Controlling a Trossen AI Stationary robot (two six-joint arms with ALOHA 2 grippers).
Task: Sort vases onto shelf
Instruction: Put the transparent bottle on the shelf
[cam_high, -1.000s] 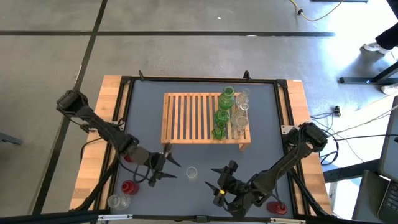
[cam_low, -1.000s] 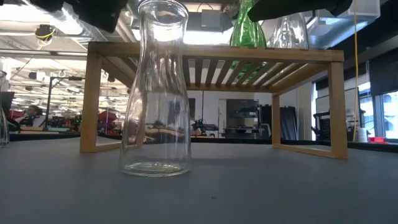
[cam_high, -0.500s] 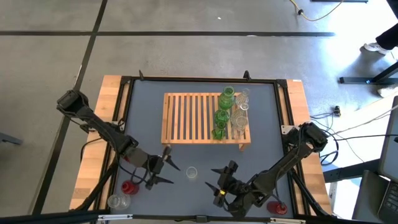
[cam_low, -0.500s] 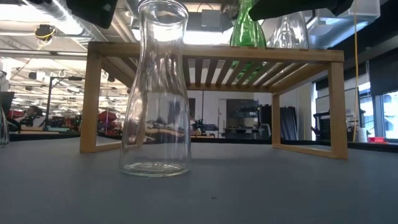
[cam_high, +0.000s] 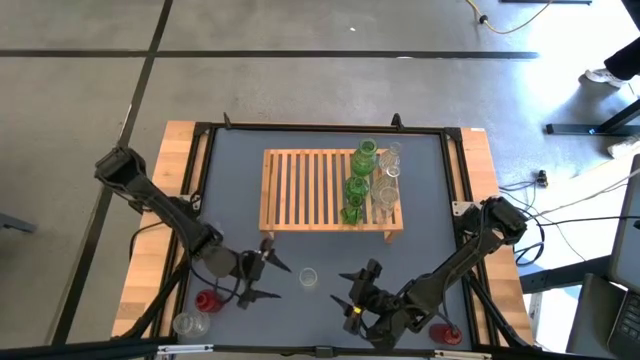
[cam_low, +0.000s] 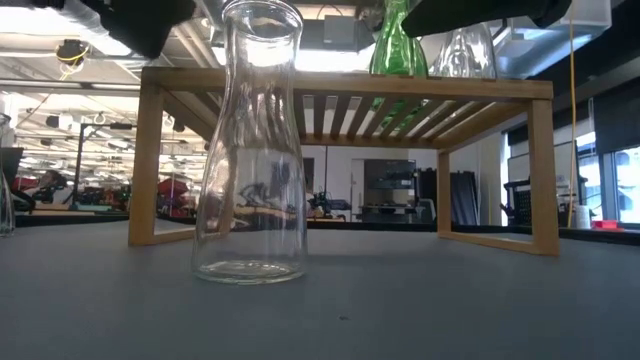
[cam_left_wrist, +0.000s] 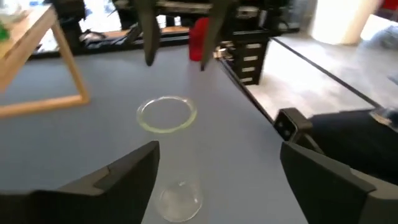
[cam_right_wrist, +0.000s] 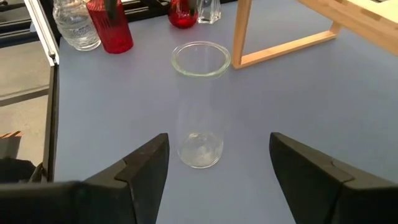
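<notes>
Grey tabletop, from the left: left gripper (cam_high: 262, 277) spread wide, empty; clear vase (cam_high: 308, 277) upright between the arms, near of the shelf (cam_high: 310, 190); right gripper (cam_high: 352, 290) parted, empty. Glass probably light, slick, breakable; grip the narrow neck.

The whole worktop (cam_high: 240, 190) is seen from straight above in the high view. The clear vase (cam_low: 249, 140) is faced level and close in the low view, with the shelf (cam_low: 345, 85) behind it. That same vase (cam_left_wrist: 166, 155) (cam_right_wrist: 199, 102) is looked down on from opposite sides by both wrist cameras.
</notes>
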